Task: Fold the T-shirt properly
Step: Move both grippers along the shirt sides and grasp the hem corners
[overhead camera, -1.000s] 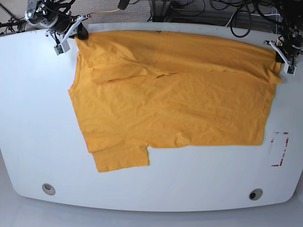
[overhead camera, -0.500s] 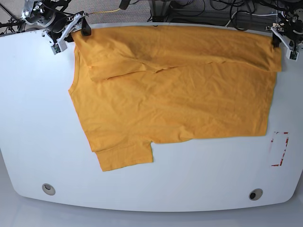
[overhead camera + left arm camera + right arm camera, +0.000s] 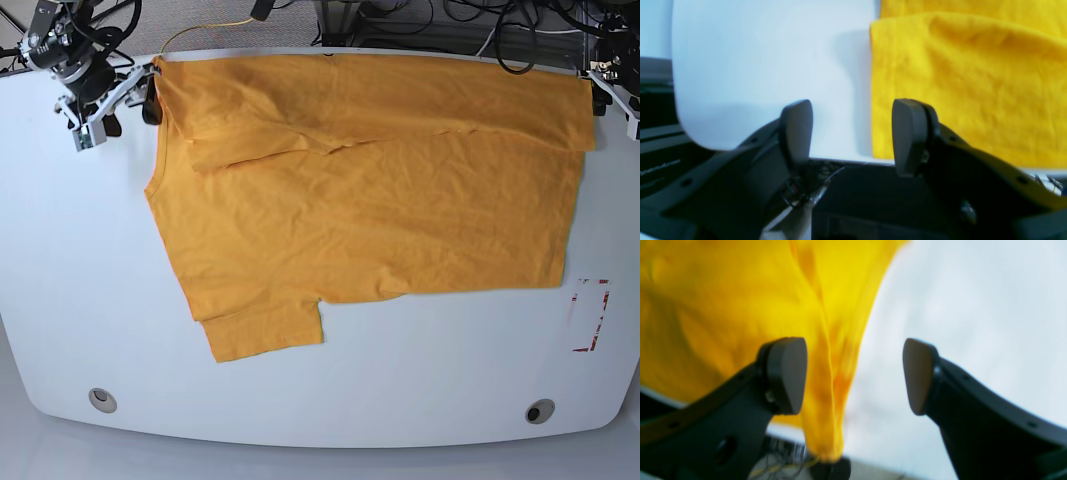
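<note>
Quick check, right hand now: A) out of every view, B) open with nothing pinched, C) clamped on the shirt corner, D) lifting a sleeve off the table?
B: in the right wrist view the right hand has its fingers spread wide, and the T-shirt edge lies on the table below without being pinched.

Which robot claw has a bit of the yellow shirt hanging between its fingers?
Neither gripper. In both wrist views the T-shirt lies on the table below the open jaws.
</note>
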